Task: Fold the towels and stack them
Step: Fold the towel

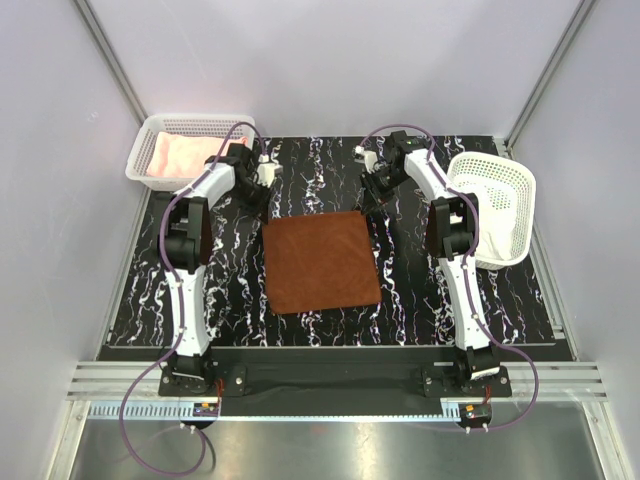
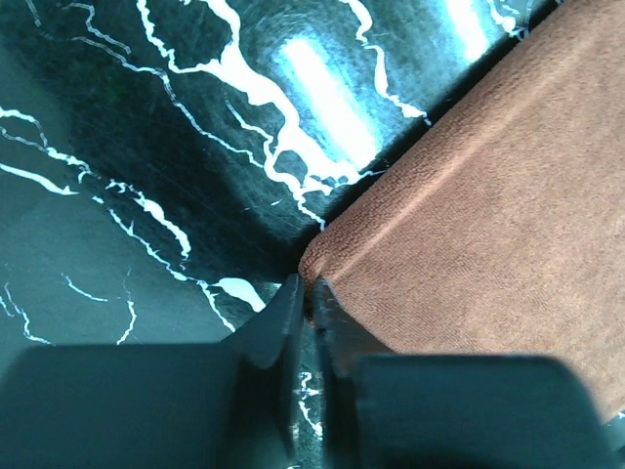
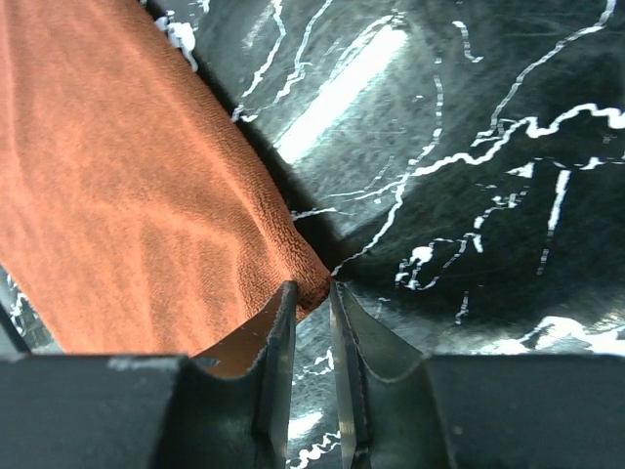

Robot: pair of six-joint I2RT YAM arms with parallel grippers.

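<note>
The rust-brown towel [image 1: 322,262] lies flat on the middle of the black marbled mat. My left gripper [image 1: 266,210] is at its far left corner. In the left wrist view the jaws [image 2: 311,293] are pressed almost together with that corner of the towel [image 2: 488,195] pinched at their tips. My right gripper [image 1: 368,200] is at the far right corner. Its jaws [image 3: 311,291] stand a narrow gap apart, with the tip of the towel [image 3: 127,176] between them. A pale pink towel [image 1: 185,155] lies in the left basket.
A white mesh basket [image 1: 190,122] sits at the far left of the mat. A second one [image 1: 500,175] leans tilted at the right edge beside the right arm. Light walls enclose the table on three sides.
</note>
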